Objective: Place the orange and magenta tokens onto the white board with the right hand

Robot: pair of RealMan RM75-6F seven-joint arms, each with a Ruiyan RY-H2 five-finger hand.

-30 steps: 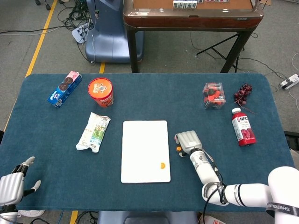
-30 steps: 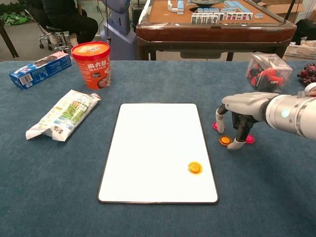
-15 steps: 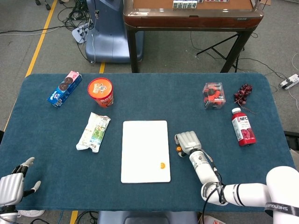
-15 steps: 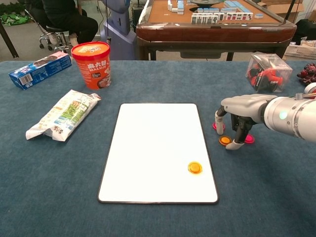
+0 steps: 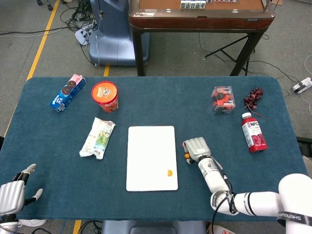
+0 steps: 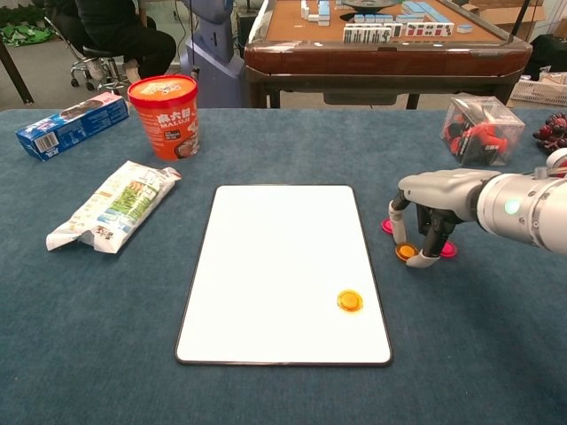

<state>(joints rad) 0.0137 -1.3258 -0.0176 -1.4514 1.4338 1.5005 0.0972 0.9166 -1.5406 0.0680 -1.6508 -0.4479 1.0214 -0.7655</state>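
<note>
Right hand (image 6: 423,215) arched fingertips-down on table (image 6: 266,394), just off white board's (image 6: 282,266) right edge; grasp impossible to tell. Loose orange token (image 6: 406,252) between fingers; magenta tokens (image 6: 448,250) beside. One orange token (image 6: 350,301) near board's lower right corner. Left hand (image 5: 12,194) released, fingers spread, front-left corner.

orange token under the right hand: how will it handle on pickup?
The orange token looks like a flat, rigid disc, so probably light and stiff. Lying low on the table cloth, it likely gives the right hand little edge, and could slide.
</note>
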